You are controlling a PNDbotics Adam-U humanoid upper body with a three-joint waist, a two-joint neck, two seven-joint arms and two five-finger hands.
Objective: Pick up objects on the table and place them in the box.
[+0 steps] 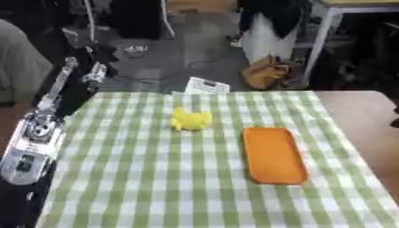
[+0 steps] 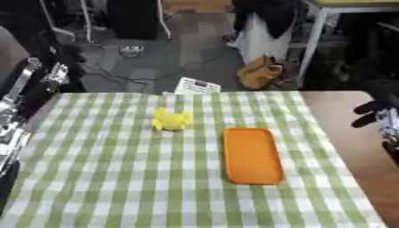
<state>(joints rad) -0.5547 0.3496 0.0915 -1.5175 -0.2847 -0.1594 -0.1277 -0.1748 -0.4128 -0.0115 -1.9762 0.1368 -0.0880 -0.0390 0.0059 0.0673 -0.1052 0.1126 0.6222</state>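
a worktop is carrying a green and white checked cloth that is covering most of its surface, leaving bare brown wood showing along the right side. on the cloth, right of centre, an orange tray is lying flat with its long side running near to far. a small yellow object is sitting on the cloth just left of and farther than the tray, apart from it; its exact shape is too blurred to make out. a white card is showing at the far edge of the cloth.

the left arm, black with silver parts, is stretching along the left edge of the worktop, and its hand is visible in both views. only the right eye view is showing more than the fingertips of the right hand, coming in at the right edge over the bare wood, well apart from the tray, with dark fingers looking curled and holding nothing.
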